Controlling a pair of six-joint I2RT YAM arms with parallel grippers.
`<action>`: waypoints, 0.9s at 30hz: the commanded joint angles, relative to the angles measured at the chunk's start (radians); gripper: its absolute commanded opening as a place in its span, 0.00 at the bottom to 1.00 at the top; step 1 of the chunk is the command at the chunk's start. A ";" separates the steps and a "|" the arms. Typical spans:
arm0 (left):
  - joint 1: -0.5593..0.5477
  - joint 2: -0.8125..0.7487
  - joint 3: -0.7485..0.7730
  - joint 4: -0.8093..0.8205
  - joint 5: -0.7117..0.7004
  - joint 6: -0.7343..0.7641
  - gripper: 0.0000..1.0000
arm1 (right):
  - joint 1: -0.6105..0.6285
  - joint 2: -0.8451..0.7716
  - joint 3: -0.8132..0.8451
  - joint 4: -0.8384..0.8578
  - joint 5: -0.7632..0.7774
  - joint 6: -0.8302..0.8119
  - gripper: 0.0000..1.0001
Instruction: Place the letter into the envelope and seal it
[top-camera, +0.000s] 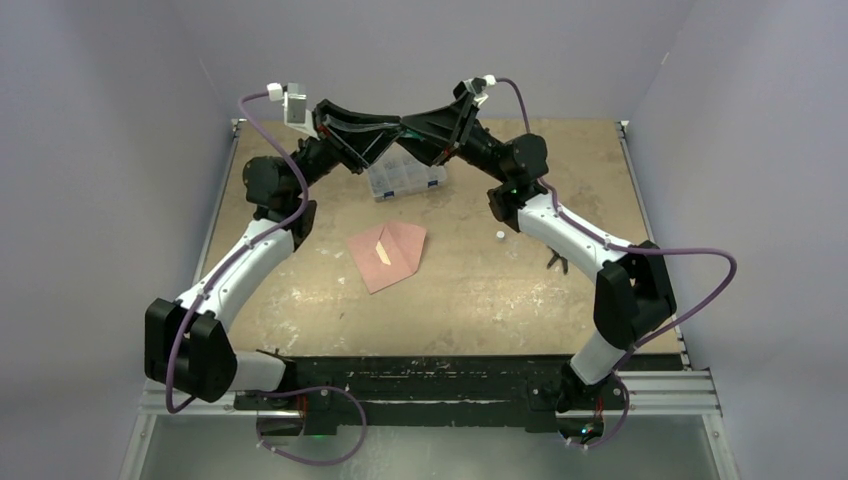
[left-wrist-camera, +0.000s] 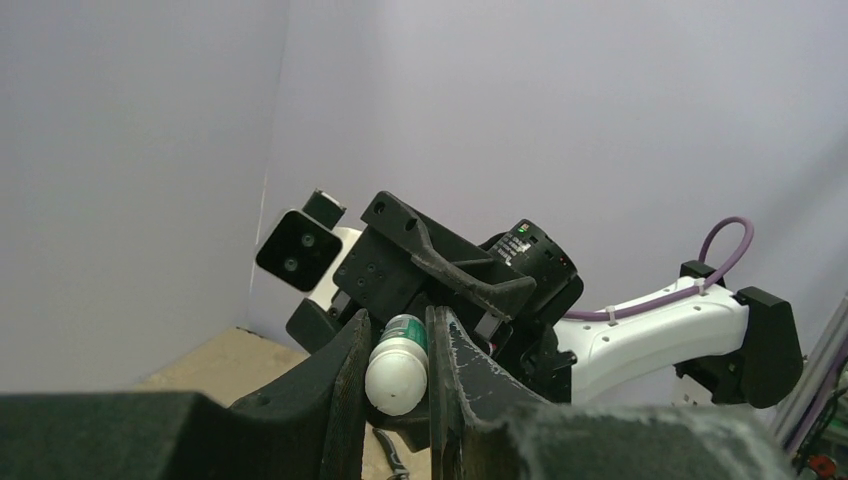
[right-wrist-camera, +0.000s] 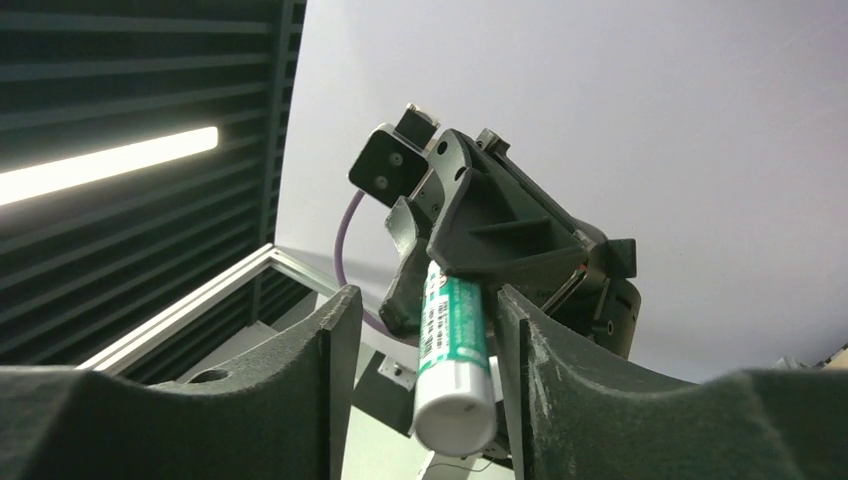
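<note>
The salmon-pink envelope (top-camera: 392, 256) lies flat near the middle of the table. A pale peach strip of the letter (top-camera: 383, 253) shows at its opening. Both arms are raised well above the table, tips meeting over the far side. My left gripper (left-wrist-camera: 398, 318) is shut on a green-and-white glue stick (left-wrist-camera: 397, 375), whose white end points at the left wrist camera. My right gripper (right-wrist-camera: 425, 292) is open around the same glue stick (right-wrist-camera: 455, 350), with a clear gap on its left side. In the top view the left gripper (top-camera: 394, 128) and right gripper (top-camera: 410, 127) nearly touch.
A clear compartment box (top-camera: 405, 178) stands on the table below the two grippers. A small white piece (top-camera: 499, 235) and a small dark object (top-camera: 555, 262) lie to the right of the envelope. Walls close in the table (top-camera: 300, 310) on three sides.
</note>
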 joint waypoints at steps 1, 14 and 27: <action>0.001 -0.034 -0.021 -0.017 -0.030 0.084 0.00 | 0.005 -0.008 0.041 0.019 0.004 -0.015 0.52; 0.001 -0.075 -0.045 -0.092 -0.068 0.189 0.00 | 0.005 -0.015 0.023 0.042 0.005 0.005 0.35; 0.001 -0.107 -0.066 -0.077 -0.092 0.195 0.00 | 0.005 -0.038 -0.040 0.089 0.028 0.028 0.56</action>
